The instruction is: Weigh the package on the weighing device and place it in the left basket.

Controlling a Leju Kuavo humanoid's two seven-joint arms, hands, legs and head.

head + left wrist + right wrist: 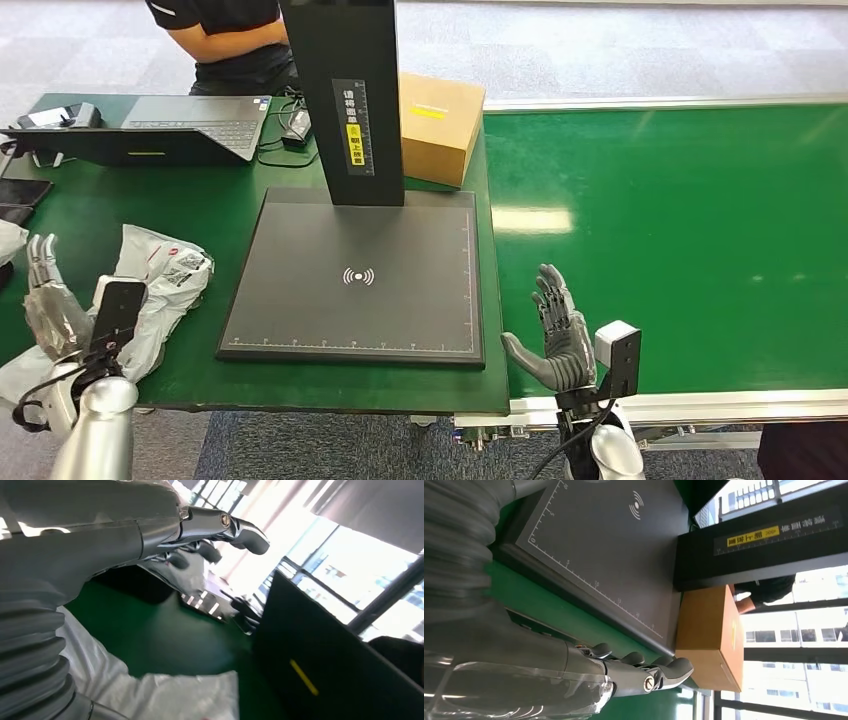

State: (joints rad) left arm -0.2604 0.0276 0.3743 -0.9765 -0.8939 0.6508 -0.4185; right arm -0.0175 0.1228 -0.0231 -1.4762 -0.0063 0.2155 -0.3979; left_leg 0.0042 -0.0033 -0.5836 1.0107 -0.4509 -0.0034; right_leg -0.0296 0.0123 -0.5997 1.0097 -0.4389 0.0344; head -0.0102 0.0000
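Package (160, 285) lying on counter (100, 215), near left of scale (355, 275). Left hand (50, 300) beside it, fingers spread, holding nothing. Right hand (558, 335) open, empty too. Slippery wrapping: may slide or bunch, spoiling grasp.

Parcel-sorting workstation: conveyor belt (680, 230), weighing device (360, 275), laptop (190, 120)

Crinkled glossy plastic package (150, 285), matt dark weighing device (360, 275), cardboard box (440, 125).
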